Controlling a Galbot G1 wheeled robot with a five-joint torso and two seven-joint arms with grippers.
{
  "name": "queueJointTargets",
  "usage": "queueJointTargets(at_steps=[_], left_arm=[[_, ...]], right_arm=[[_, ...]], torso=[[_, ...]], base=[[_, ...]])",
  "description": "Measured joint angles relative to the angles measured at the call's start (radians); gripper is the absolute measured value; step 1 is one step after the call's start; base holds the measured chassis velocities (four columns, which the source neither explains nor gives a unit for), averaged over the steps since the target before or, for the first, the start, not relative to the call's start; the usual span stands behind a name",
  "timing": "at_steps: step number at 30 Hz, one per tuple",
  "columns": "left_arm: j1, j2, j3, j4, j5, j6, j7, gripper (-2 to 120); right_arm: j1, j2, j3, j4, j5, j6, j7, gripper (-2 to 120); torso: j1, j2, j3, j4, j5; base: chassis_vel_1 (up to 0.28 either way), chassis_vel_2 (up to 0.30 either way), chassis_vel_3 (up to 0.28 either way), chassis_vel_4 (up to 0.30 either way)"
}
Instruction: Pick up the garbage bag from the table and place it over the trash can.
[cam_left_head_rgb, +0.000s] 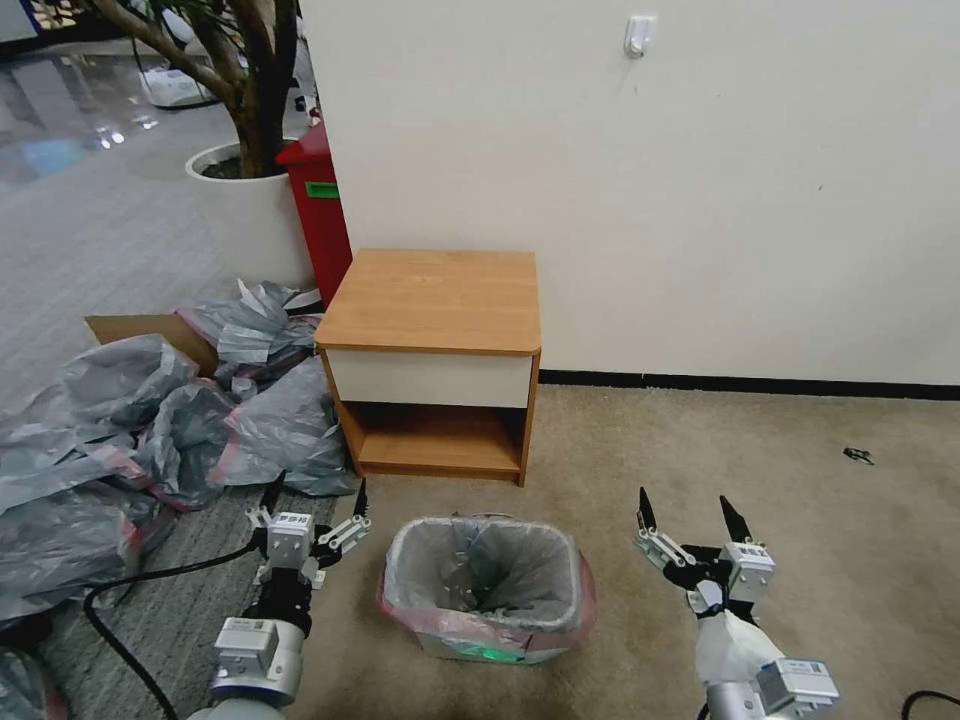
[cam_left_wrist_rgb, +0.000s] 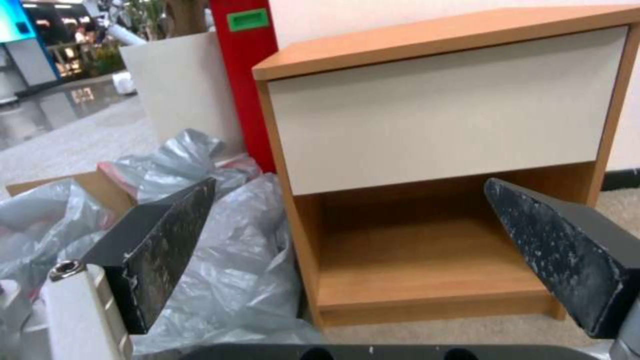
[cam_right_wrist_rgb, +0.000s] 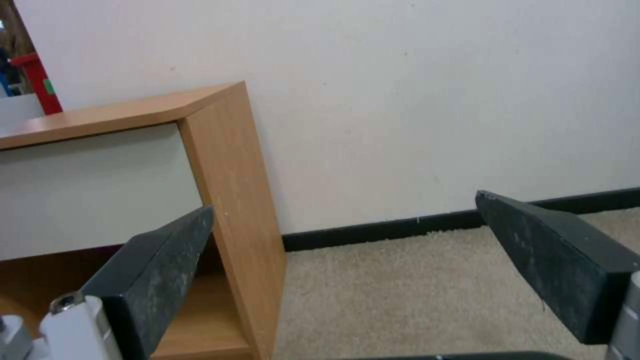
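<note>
Garbage bag already lines the beige trash can on the carpet before the bare nightstand tabletop.
Left end effector and right end effector flank it, spread wide, empty. The film looks light, limp, slippery; best pinched at its pink-red band.

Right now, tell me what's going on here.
The garbage bag already lines the trash can on the carpet in front of the table, its pink-red band folded over the rim. The left gripper and right gripper hang open on either side of the can, holding nothing. A heap of grey bags lies on the floor to the robot's left.
</note>
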Motion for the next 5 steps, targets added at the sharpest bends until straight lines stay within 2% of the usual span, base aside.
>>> queueJointTargets(at_steps=[5], left_arm=[[0.000, 0.000, 0.000, 0.000, -0.001, 0.000, 0.000, 100]], right_arm=[[0.000, 0.000, 0.000, 0.000, 0.000, -0.001, 0.000, 100]], torso=[[0.000, 0.000, 0.000, 0.0000, 0.0000]], base=[[0.000, 0.000, 0.000, 0.000]])
